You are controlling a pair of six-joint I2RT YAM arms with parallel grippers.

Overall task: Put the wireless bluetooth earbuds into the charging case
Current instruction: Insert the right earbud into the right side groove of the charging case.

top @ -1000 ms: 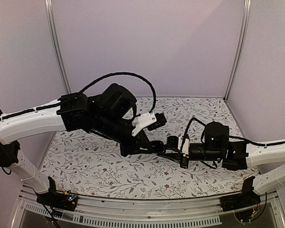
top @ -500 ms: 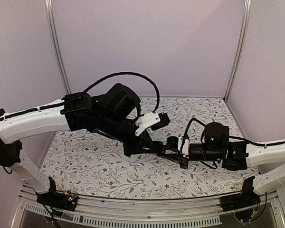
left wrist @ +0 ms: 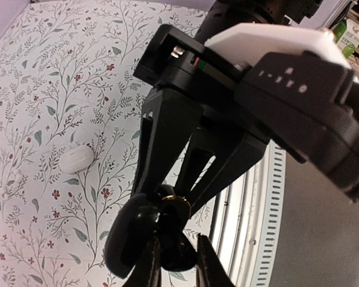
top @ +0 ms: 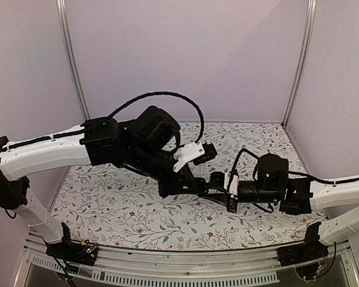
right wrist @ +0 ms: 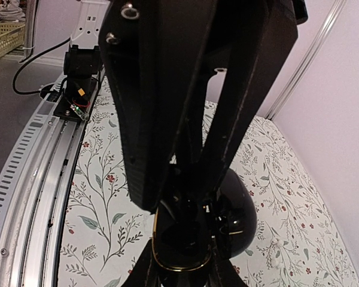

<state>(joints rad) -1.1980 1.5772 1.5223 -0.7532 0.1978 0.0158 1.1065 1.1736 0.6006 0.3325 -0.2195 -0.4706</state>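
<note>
My right gripper (top: pixel 213 186) (right wrist: pixel 182 266) is shut on the black charging case (right wrist: pixel 180 248), which has a gold rim and an open lid (right wrist: pixel 236 216), and holds it above the mat. My left gripper (top: pixel 198 186) (left wrist: pixel 176 248) meets it from the left. Its fingers (right wrist: pixel 149 119) reach down into the case's opening. They are closed on a small dark roundish piece, an earbud (left wrist: pixel 179 258), right at the gold rim (left wrist: pixel 175 198). A dark roundish shape lies inside the case (right wrist: pixel 183 234); I cannot tell whether it is the other earbud.
A white oval pebble-shaped case (left wrist: pixel 76 159) lies on the floral mat (top: pixel 125 221), left of the grippers. Small white pieces (right wrist: pixel 276 244) lie on the mat beyond the black case. The metal rail (top: pixel 185 269) runs along the near edge; purple walls enclose the table.
My left arm has shifted a little to the right, closing onto the case in the right gripper. The right arm has stayed still.
</note>
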